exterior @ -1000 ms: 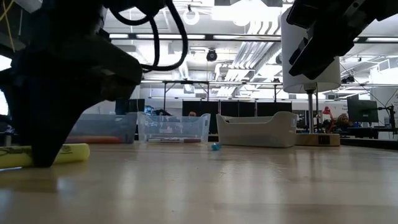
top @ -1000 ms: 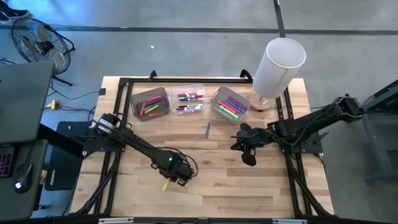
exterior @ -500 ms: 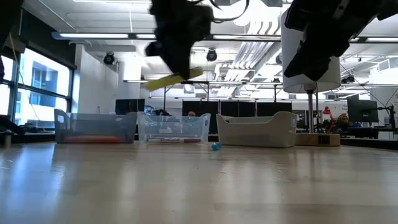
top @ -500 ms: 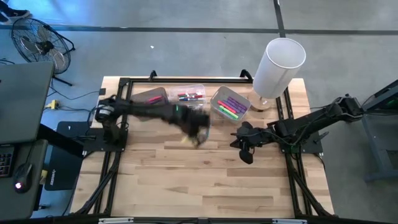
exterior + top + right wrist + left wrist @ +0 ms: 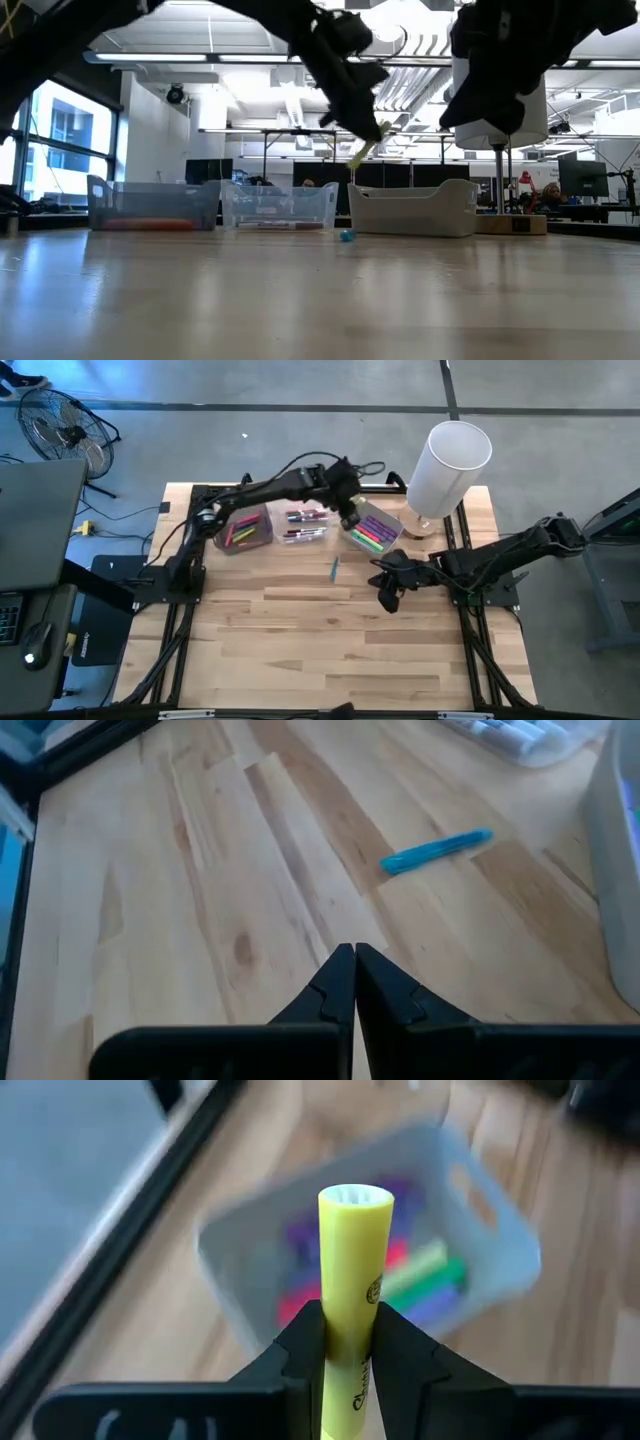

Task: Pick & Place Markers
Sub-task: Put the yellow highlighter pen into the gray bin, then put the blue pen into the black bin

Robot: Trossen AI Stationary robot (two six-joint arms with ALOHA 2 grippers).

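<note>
A yellow marker is held in my left gripper, which is shut on it. The gripper hangs above the right-hand grey bin at the table's far side. Several pink, green and purple markers lie in that bin. In the low view the yellow marker slants down from the fingers, well above the bin's rim. A blue marker lies flat on the wood in front of the bins. My right gripper is shut and holds nothing, above the table to the right of the blue marker. My left gripper pinches the yellow marker's barrel between its two fingers, one on each side. The marker runs along the fingers and its flat end sticks out past their tips. The fingers slant down toward the bin. The marker is lifted clear, tilted with its free end lowest.
A grey bin and a clear bin, both with markers inside, stand left of the right-hand one. A tall white cylinder stands on a base at the far right corner. A black frame runs round the table's edges.
My left gripper has lifted the yellow marker off the table's near-left part. It has carried the marker up, toward the far edge and to the right, to above the right-hand bin, and its wrist has rolled on the way. My right gripper has rolled a little in place.
</note>
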